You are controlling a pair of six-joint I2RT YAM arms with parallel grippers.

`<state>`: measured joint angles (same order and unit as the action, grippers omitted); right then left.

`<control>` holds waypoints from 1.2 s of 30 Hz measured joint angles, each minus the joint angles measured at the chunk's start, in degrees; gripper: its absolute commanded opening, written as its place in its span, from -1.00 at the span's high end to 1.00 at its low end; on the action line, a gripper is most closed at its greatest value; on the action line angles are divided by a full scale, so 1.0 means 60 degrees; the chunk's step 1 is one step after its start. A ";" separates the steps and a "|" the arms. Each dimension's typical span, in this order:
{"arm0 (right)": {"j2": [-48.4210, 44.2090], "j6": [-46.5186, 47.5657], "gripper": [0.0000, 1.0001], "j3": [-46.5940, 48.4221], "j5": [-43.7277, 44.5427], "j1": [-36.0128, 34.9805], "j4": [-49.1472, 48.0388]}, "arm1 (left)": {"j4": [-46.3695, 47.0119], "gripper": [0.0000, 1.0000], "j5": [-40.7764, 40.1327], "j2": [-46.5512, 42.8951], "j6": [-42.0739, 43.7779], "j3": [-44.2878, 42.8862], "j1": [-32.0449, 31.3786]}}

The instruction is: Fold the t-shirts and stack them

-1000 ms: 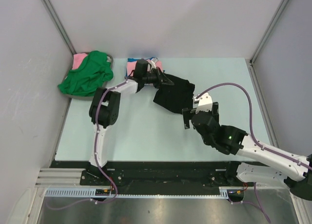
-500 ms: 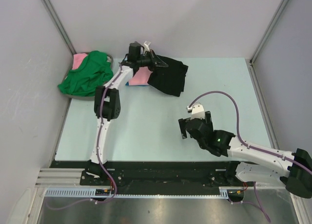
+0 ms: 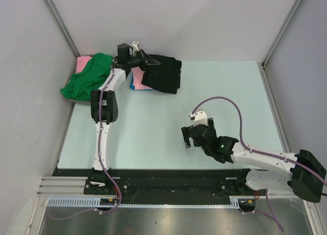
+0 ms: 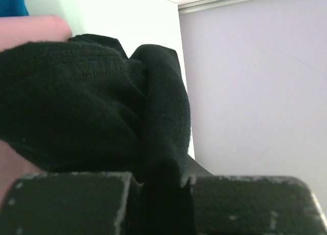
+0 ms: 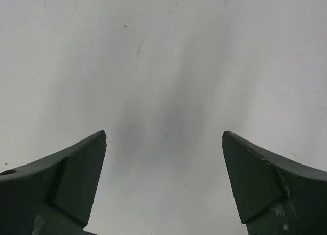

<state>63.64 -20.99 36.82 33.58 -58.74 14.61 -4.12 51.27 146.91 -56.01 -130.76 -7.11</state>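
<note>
Nearest the bases, the right pincer (image 3: 190, 138) is spread wide with nothing between its fingers. Only bare table (image 3: 153, 122) shows under it in the wrist view, so it can be counted out of the action for now.

Well beyond it, at the far side, the left pincer (image 3: 145, 62) is pressed nearly together on a thick bunch of the black t-shirt (image 3: 164, 75). The rest of that shirt is spread out to this pincer's right as a fairly compact, folded-looking bundle. Just beside the pinched cloth a pink t-shirt (image 4: 36, 28) and a blue t-shirt (image 4: 10, 2) can be made out, which looks like the start of the stack. Whether the black one is resting on them or held slightly above can't be told.

Off to the left pincer's other side, a green t-shirt (image 3: 87, 79) is heaped loosely over a second pink t-shirt (image 3: 82, 62), neither of them folded.

So the step in hand is probably the stacking bit, with the folded black shirt getting placed onto the pink/blue pile. For the next move, the bundle would need to be lined up over the pile and lowered till it's lying flat. Only then should it be let go, with the pincer drawn out cleanly so the fold isn't dragged open.
</note>
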 measured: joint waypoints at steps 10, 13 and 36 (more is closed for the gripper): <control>0.0408 -0.0004 -0.99 -0.0011 -0.0335 -0.0025 -0.0397 | 0.0135 1.00 0.0280 0.0000 0.0007 0.0197 0.0787; 0.0466 -0.0004 -1.00 -0.0011 -0.0426 -0.0025 -0.0535 | 0.0138 0.99 0.0277 0.0000 0.0015 0.0299 0.0991; 0.0554 0.0004 -0.99 -0.0011 -0.0550 -0.0066 -0.0637 | -0.2616 -1.00 -0.2379 -0.0787 0.2116 0.1337 0.1953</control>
<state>66.96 -20.97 36.75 30.28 -59.13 10.79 -19.81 36.99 142.19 -43.31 -122.74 4.60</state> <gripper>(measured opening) 0.994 0.996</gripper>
